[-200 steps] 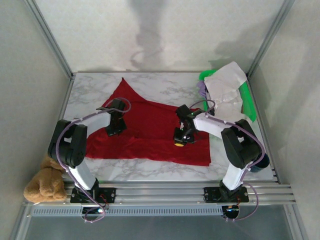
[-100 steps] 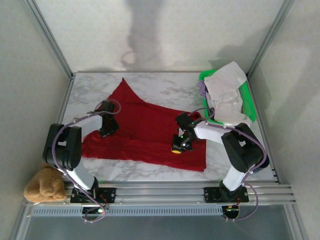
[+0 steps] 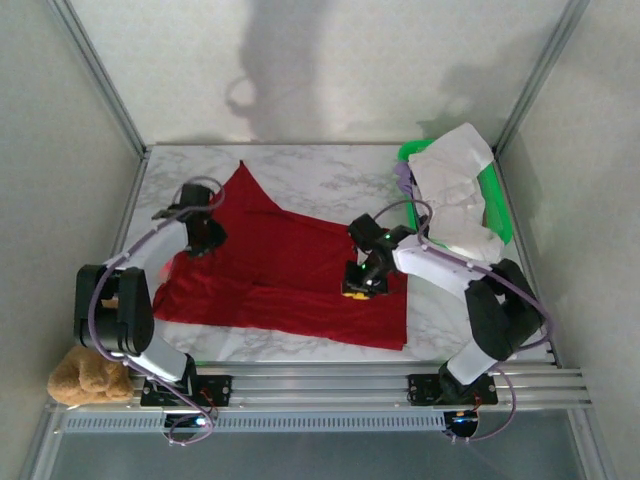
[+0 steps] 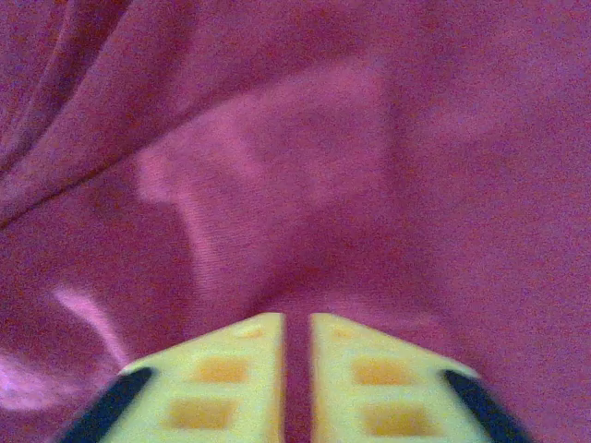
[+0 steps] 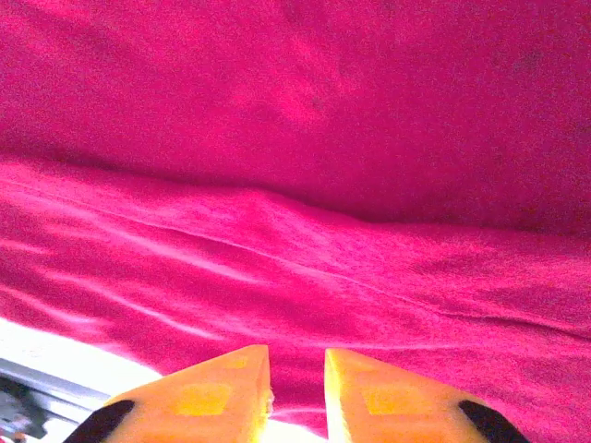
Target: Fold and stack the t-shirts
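The red t-shirt (image 3: pixel 290 275) lies spread across the middle of the marble table (image 3: pixel 330 175). The left gripper (image 4: pixel 297 318) sits low over its left part and the right gripper (image 5: pixel 295 355) over its near right part. Both pairs of fingers stand slightly parted, released. The white t-shirt (image 3: pixel 455 190) drapes over the green basket (image 3: pixel 498 210) at far right.

The deep red cloth t-shirt (image 3: pixel 290 275) lies spread on the marble table (image 3: pixel 340 170), my left gripper (image 3: pixel 205 238) at its nine o'clock, my right gripper (image 3: pixel 362 283) at its three. The white cloth t-shirt (image 3: pixel 455 190) lies in the green plastic basket (image 3: pixel 497 200) at two o'clock, and the tan teddy bear (image 3: pixel 88 372) is at eight.
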Controlling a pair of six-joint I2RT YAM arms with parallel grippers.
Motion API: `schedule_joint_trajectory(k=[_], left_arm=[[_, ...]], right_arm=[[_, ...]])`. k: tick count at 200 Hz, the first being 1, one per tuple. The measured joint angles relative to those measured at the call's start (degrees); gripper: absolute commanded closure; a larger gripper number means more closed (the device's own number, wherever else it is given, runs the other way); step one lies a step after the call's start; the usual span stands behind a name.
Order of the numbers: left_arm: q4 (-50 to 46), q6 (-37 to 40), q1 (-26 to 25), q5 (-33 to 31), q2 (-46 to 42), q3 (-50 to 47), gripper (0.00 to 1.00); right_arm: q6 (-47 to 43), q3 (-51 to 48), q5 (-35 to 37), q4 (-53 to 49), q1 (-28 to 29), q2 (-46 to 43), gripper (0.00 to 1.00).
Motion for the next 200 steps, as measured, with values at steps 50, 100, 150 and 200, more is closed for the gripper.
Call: schedule_joint_trajectory(k=[50, 100, 150, 200], left_arm=[[2.84, 2.16, 0.96, 4.63, 15.85, 24.13, 0.49], [5.75, 2.21, 0.94, 5.14, 32.74, 37.64, 0.43], [6.32, 4.24, 0.48, 5.07, 46.47, 52.83, 0.42], [5.07, 6.25, 0.24, 4.70, 56.78, 67.54, 0.42]], right_arm=[[-3.21, 5.60, 3.21, -2.69, -7.39, -1.36, 0.61], [-6.91, 11.17, 4.17, -4.55, -12.22, 2.36, 0.61], [-8.33, 12.66, 4.17, -5.16, -14.10, 4.24, 0.61], [-8.55, 12.55, 4.17, -5.53, -14.60, 4.24, 0.60]])
